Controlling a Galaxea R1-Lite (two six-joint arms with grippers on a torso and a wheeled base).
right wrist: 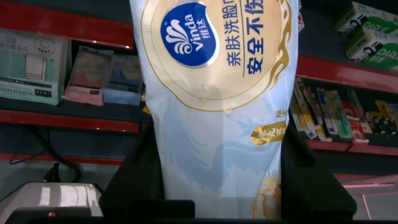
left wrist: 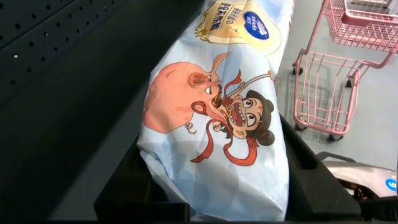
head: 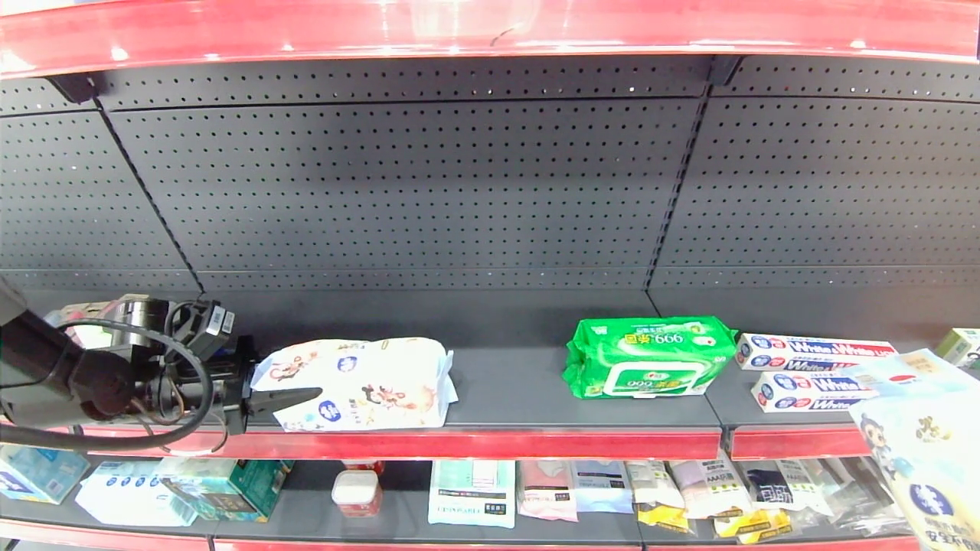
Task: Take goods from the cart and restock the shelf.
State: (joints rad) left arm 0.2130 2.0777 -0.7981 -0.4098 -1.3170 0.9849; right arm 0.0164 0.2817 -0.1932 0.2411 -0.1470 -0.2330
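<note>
L gripper (left wrist: pixel 214 168) fingers clamped on cartoon pack (head: pixel 367 383) lying on shelf (head: pixel 505 390), R gripper (right wrist: pixel 217 165) fingers squeezed round 2nd pack (right wrist: pixel 214 81)

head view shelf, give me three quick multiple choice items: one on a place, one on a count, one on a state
1. Where does the green wipes pack lie?
A. on the lowest shelf
B. on the middle shelf, just left of the toothpaste boxes
C. in the cart

2. How many toothpaste boxes lie beside it?
A. one
B. two
C. four

3. What state is the right end effector in?
A. open and empty
B. shut on a toothpaste box
C. shut on a pale blue pack

Answers: 1 B, as the green pack rests on the dark board with the boxes at its right. 2 B, as two long boxes lie one behind the other. 3 C, as the right wrist view shows the pack clamped between the fingers, off the shelf.
</note>
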